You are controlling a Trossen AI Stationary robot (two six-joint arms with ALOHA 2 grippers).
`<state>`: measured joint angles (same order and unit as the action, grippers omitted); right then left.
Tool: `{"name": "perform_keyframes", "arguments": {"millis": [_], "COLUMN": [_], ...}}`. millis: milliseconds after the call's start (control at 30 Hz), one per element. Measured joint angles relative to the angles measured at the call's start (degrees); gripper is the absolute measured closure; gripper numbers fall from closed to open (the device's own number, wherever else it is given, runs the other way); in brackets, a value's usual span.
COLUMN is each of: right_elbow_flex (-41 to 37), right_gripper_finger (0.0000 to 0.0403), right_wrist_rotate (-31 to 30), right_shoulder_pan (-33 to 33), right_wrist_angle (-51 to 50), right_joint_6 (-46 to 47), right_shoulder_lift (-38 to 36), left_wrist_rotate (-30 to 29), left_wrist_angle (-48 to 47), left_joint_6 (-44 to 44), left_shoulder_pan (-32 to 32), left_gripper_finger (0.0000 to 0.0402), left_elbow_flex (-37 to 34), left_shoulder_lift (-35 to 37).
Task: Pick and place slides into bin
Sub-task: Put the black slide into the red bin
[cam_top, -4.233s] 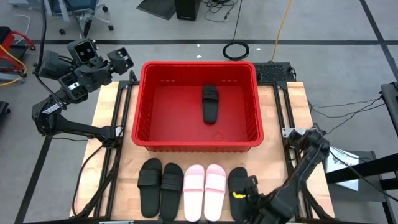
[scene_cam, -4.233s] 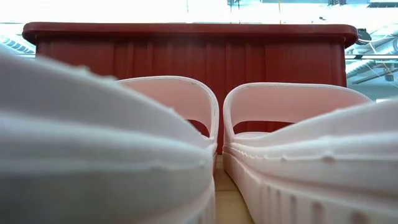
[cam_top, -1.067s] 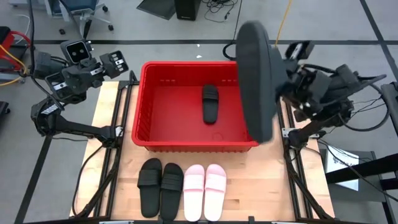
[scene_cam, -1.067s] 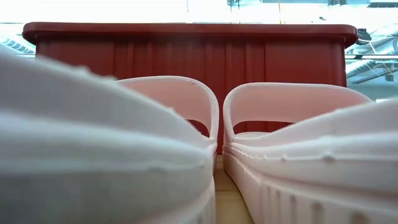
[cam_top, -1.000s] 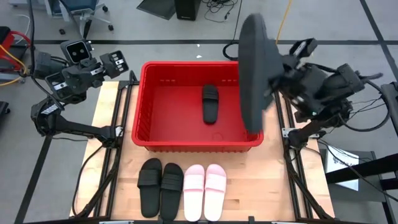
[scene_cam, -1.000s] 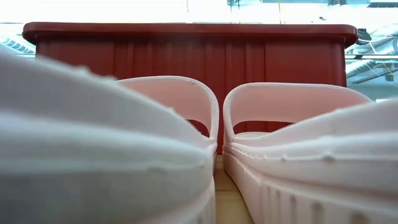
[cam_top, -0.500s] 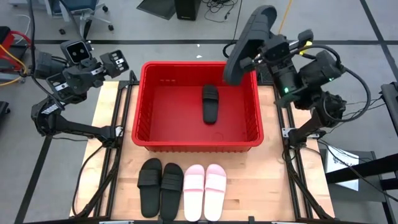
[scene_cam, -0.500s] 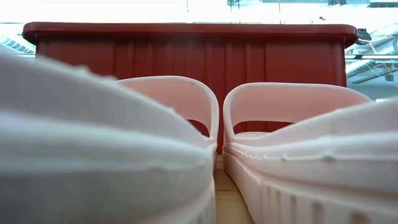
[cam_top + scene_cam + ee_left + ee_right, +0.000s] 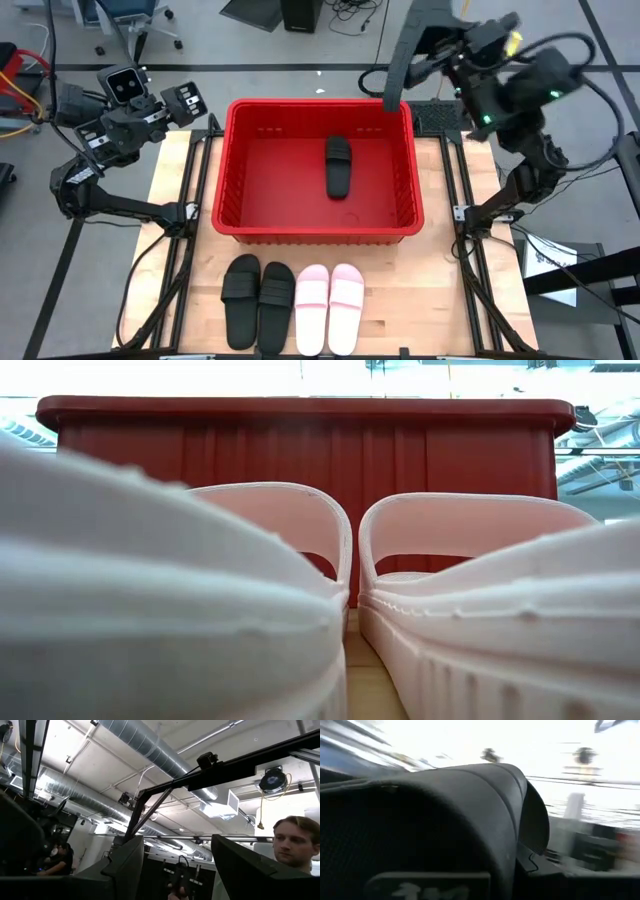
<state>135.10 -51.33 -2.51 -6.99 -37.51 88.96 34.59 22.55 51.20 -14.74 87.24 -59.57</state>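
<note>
Readable text: none in any view.
Black slide (image 9: 435, 820) in the right wrist view: a raised mark sits on its surface at 6 o'clock, too blurred to make out.
Bin (image 9: 318, 236): plain red walls, no label showing.
Pink slides (image 9: 330, 293): no brand mark can be made out.
Paper sheet (image 9: 548, 258) at 4 o'clock off the desk: dark print on it, too small to tell.
</note>
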Motion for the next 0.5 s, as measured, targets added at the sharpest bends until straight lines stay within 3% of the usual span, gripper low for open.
{"name": "perform_keyframes", "arguments": {"millis": [167, 267, 500], "right_elbow_flex": [-0.6, -0.6, -0.6], "right_gripper_finger": [0.0397, 0.0397, 0.0397], "right_wrist_rotate": [20.7, 28.8, 30.4], "right_shoulder_pan": [-10.3, -15.2, -19.0], "right_wrist_angle": [-17.8, -27.2, -47.9], "right_joint_6": [23.8, 29.8, 32.1], "right_shoulder_lift": [-0.3, 0.2, 2.6], "left_wrist_rotate": [0.2, 1.2, 2.4], "left_wrist_angle": [0.0, 0.0, 0.0], "left_joint_6": [0.1, 0.4, 0.6], "left_shoulder_pan": [0.0, 0.0, 0.0], "left_gripper_finger": [0.016, 0.016, 0.016], "left_elbow_flex": [0.0, 0.0, 0.0], "left_shoulder_lift": [0.0, 0.0, 0.0]}}
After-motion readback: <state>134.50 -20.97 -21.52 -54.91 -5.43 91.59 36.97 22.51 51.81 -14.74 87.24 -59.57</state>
